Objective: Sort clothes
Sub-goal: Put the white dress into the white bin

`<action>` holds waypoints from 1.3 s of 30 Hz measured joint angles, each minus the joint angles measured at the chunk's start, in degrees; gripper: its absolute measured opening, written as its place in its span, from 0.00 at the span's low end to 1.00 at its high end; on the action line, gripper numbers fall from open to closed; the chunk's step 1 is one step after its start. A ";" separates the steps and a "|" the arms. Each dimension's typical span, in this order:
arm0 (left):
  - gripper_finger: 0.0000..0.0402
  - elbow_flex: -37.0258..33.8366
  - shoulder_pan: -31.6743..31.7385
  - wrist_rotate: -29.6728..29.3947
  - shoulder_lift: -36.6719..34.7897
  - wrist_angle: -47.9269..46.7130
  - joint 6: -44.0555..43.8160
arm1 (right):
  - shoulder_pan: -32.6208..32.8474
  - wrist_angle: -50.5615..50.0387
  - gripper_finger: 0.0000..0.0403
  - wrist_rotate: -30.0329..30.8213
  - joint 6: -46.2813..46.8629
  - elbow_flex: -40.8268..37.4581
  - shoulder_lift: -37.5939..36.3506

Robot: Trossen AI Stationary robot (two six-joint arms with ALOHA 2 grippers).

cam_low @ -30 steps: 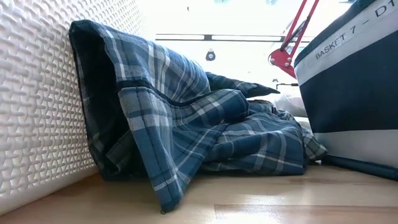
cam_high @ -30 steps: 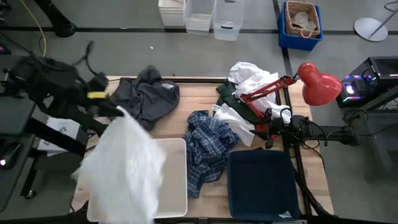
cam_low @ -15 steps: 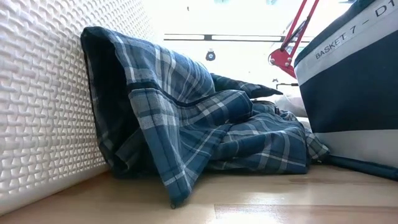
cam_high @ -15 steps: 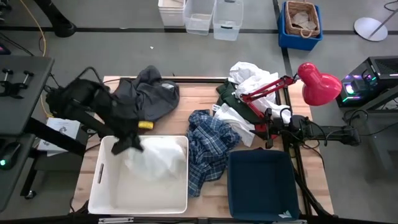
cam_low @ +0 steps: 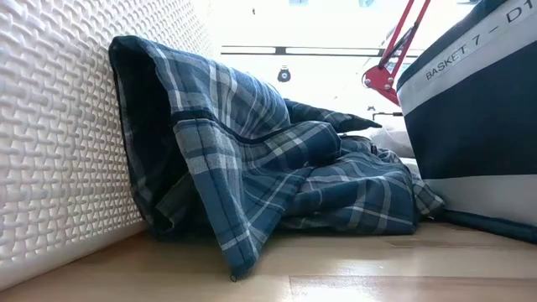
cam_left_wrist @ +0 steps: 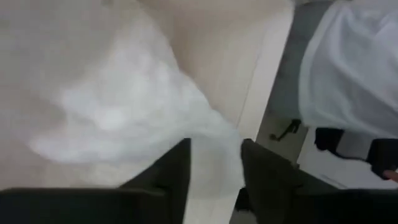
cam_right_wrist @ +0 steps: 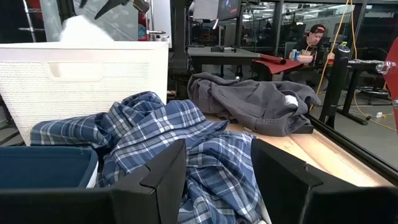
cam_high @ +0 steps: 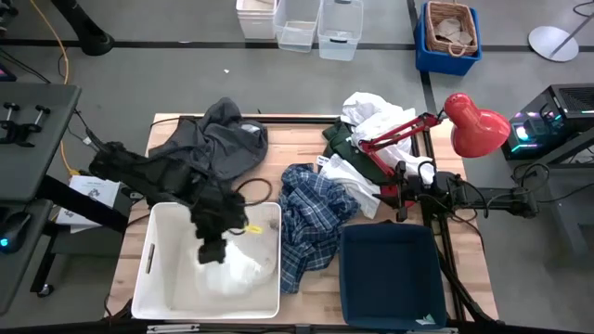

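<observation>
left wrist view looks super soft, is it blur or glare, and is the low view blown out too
Left wrist view: blurred all over, the white garment and white bin smeared, only the dark fingers readable. Low view: background beyond the plaid shirt washed out to white, while the shirt itself is sharp. Right wrist view: crisp.

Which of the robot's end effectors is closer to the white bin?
Left. The left end effector hangs above the white bin; the right end effector waits beyond the plaid shirt.

Dark jointed arms; left claw (cam_high: 215, 249) yellow-marked.
</observation>
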 joint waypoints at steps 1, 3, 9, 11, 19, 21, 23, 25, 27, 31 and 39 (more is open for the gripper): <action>0.39 0.00 0.65 0.39 0.14 0.93 0.35 | 0.00 0.00 0.44 0.00 0.00 -0.02 0.00; 0.46 0.04 2.29 1.89 0.24 1.78 2.12 | -0.02 0.00 0.44 0.00 0.00 0.00 0.00; 0.60 0.02 10.87 2.40 -0.05 -0.85 9.61 | -0.02 0.00 0.44 0.00 0.01 -0.02 0.00; 0.61 0.02 14.74 0.41 -0.44 -0.50 13.21 | 0.00 0.00 0.44 0.00 0.02 0.00 0.02; 0.62 0.02 26.10 -21.69 -0.54 32.23 29.92 | -0.02 0.00 0.44 0.00 0.02 0.00 -0.02; 0.62 0.02 28.42 -21.23 -0.54 42.62 30.49 | 0.00 0.00 0.44 0.00 0.01 0.00 -0.02; 0.62 0.02 30.47 -19.84 -0.88 48.64 29.61 | 0.00 0.02 0.44 0.33 -2.98 -0.02 -0.02; 0.62 0.02 32.22 -18.05 -1.73 50.67 28.14 | -0.02 0.23 0.44 1.64 -10.77 -0.01 -0.02; 0.62 0.02 33.36 -16.85 -3.01 50.69 26.88 | -0.02 0.26 0.44 1.90 -16.92 -0.01 -0.02; 0.62 0.02 33.97 -16.58 -5.52 50.38 26.53 | -0.02 0.26 0.44 1.90 -20.55 0.00 0.00; 0.62 0.02 33.95 -17.87 -9.33 50.40 25.52 | 0.05 2.80 0.44 1.72 -11.66 -0.01 -0.04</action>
